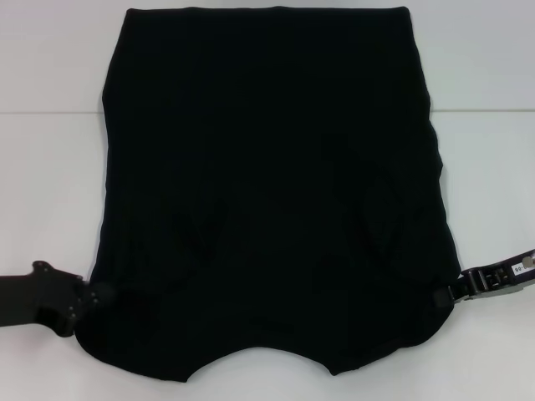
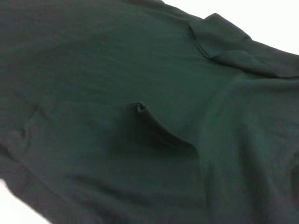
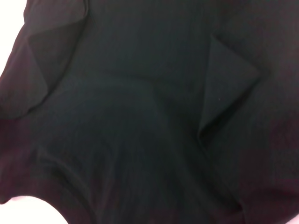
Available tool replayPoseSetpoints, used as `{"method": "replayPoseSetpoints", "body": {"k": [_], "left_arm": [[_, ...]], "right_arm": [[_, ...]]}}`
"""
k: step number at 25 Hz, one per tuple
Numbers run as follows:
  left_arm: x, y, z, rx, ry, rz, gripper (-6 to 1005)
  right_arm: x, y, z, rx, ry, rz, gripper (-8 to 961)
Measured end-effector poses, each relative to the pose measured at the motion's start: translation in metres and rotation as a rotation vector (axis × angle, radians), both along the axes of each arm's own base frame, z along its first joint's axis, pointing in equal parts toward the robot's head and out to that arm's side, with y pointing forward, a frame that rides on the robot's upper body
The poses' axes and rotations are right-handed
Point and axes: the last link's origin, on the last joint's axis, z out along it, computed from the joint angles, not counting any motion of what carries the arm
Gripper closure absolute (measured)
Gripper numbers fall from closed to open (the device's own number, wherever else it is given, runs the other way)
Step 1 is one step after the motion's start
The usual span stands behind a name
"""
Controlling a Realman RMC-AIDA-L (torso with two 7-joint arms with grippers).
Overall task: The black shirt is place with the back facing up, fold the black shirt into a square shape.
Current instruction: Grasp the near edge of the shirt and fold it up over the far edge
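Observation:
The black shirt lies flat on the white table, plain side up, with its sleeves tucked in over the body and the curved neckline at the near edge. My left gripper sits at the shirt's near left corner, right against the cloth. At the near right corner my right gripper meets the cloth edge in the same way. The left wrist view shows mostly the shirt's cloth, with a small raised pucker and a folded flap. In the right wrist view the cloth has a triangular fold.
The white table shows as bare strips to the left and right of the shirt. The shirt's far hem reaches close to the table's far side. A faint seam line crosses the table surface.

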Motion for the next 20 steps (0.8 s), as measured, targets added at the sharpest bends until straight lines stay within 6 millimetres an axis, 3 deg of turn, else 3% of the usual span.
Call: {"method": "replayPoseSetpoints", "body": {"k": [9, 20], "left_arm": [[-0.012, -0.013, 0.017, 0.057, -0.013, 0.082, 977], [-0.016, -0.039, 0.025, 0.038, -0.105, 0.125, 978]], "right_arm": [[0.009, -0.013, 0.001, 0.02, 0.074, 0.024, 899], [0.04, -0.053, 0.007, 0.047, 0.182, 0.034, 899]]}}
